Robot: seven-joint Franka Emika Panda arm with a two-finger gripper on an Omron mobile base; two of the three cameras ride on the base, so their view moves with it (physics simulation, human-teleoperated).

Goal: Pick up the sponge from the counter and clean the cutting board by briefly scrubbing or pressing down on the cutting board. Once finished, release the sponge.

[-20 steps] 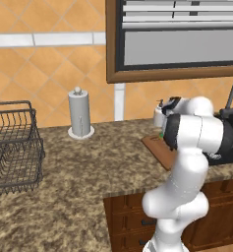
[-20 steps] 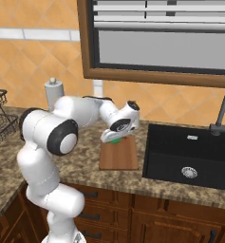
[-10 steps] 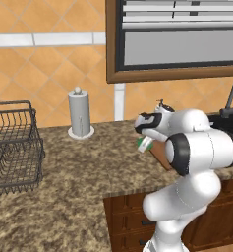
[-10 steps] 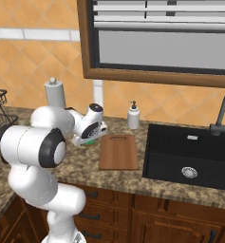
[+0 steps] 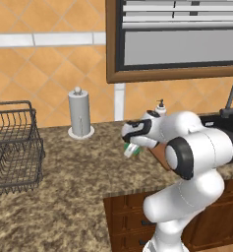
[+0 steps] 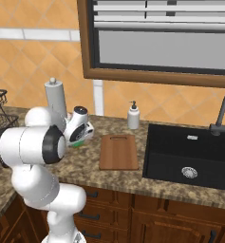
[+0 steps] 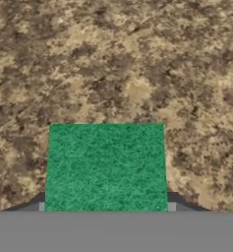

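Observation:
My gripper (image 5: 132, 146) is shut on the sponge (image 5: 131, 149), holding it a little above the speckled granite counter (image 5: 73, 172). In the hand view the sponge's green top (image 7: 105, 166) sits between the fingers with bare counter (image 7: 118, 59) beyond it. The reddish-brown cutting board (image 6: 118, 151) lies flat to the right of the gripper (image 6: 77, 137), apart from the sponge (image 6: 75, 142). From the left base camera the arm hides all but a corner of the board (image 5: 160, 153).
A paper towel holder (image 5: 80, 113) stands at the back wall left of the gripper. A wire basket (image 5: 12, 147) sits at the far left. A soap dispenser (image 6: 133, 115) stands behind the board, with the black sink (image 6: 190, 156) and faucet (image 6: 222, 114) to the right.
The arm has swung left, carrying the sponge from over the cutting board to over the bare counter left of it. The board has not moved.

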